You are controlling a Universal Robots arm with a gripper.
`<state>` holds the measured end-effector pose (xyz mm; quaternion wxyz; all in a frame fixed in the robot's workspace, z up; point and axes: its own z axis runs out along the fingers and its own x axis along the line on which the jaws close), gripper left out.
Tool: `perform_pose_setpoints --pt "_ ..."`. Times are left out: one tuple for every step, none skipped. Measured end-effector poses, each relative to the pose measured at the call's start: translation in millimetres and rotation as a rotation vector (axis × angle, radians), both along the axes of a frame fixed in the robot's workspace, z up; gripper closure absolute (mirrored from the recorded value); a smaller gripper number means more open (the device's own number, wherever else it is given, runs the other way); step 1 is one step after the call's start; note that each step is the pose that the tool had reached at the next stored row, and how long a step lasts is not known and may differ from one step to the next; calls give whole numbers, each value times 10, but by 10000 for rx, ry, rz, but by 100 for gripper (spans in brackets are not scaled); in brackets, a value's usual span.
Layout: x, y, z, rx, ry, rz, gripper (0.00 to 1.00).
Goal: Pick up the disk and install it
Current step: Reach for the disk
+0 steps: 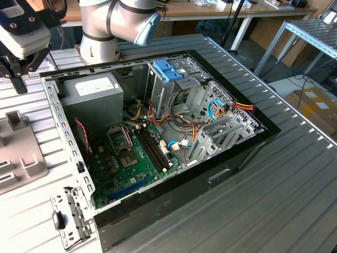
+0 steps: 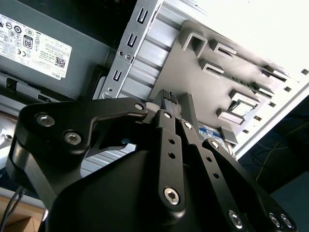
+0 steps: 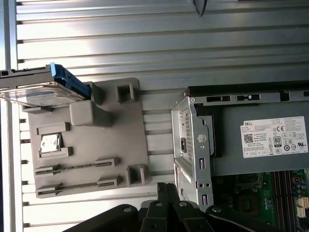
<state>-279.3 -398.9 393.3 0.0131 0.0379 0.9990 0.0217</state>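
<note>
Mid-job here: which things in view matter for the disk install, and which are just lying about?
For the job: disk at the grey tray's edge; gripper; open computer case.
Just lying about: loose metal bracket beside the case; cardboard box; wooden table behind.

- The disk [image 3: 41,92]: silver metal with a blue side rail.
- The fixture plate [image 3: 91,145]: plain matte grey.
- The gripper [image 2: 175,99]: black, with bright silver screw heads.
- The power supply [image 1: 92,95]: grey, with a white sticker printed in black.
- The motherboard [image 1: 126,168]: green, with black slots.
- The drive cage [image 1: 168,79]: bare silver metal with a light-blue plastic top.
- The cable bundle [image 1: 239,107]: orange, yellow, red and black.
- The computer case [image 1: 184,195]: black outside, silver-grey frame inside.
- The table [image 1: 295,179]: silvery grey, ribbed in parallel lines.
- The robot arm [image 1: 100,26]: silver-grey, with a pale blue joint cap.
</note>
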Motion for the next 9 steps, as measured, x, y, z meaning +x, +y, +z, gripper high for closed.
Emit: perform_pose_setpoints --pt "-9 0 0 0 0 0 89" --pt "-15 0 0 0 0 1 89" --pt "-24 0 0 0 0 0 89" --pt "-31 0 0 0 0 0 89" --pt "-37 0 0 0 0 0 89" --pt "-45 0 0 0 0 0 89" --pt "-51 0 0 1 0 0 89" --pt "-64 0 0 0 0 0 89" --pt "-72 0 0 0 -1 0 89"
